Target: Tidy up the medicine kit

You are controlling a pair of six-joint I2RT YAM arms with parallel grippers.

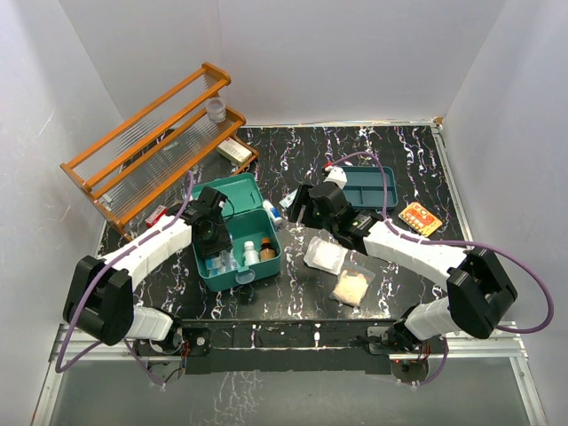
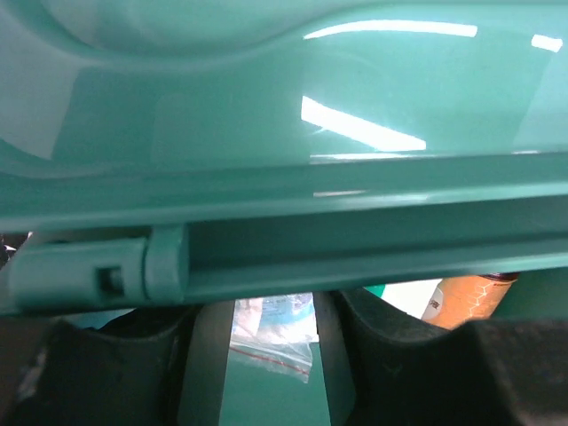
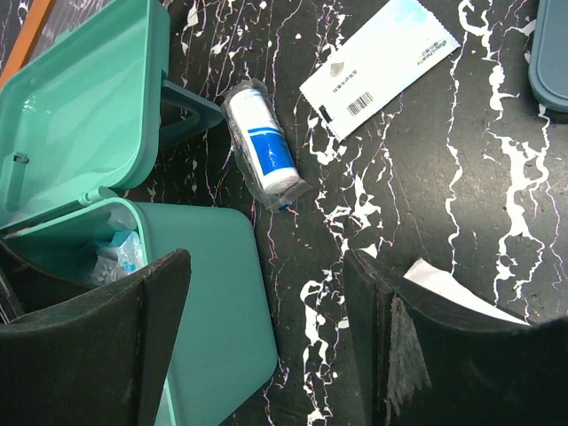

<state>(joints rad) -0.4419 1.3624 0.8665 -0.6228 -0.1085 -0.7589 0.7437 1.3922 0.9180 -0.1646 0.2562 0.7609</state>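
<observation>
Item: medicine kit (image 1: 240, 191), lid up, centre-left of the top view; packing under way, judged part-filled. Left gripper (image 1: 216, 245) inside it, jaws part open, nothing evidently held. Right gripper (image 3: 266, 293) wide, empty, beside the kit; likely next: descend squarely across the wrapped roll (image 3: 260, 146). Surface: black white-veined table (image 1: 399, 151). Room: plain white walls (image 1: 337, 53).
</observation>
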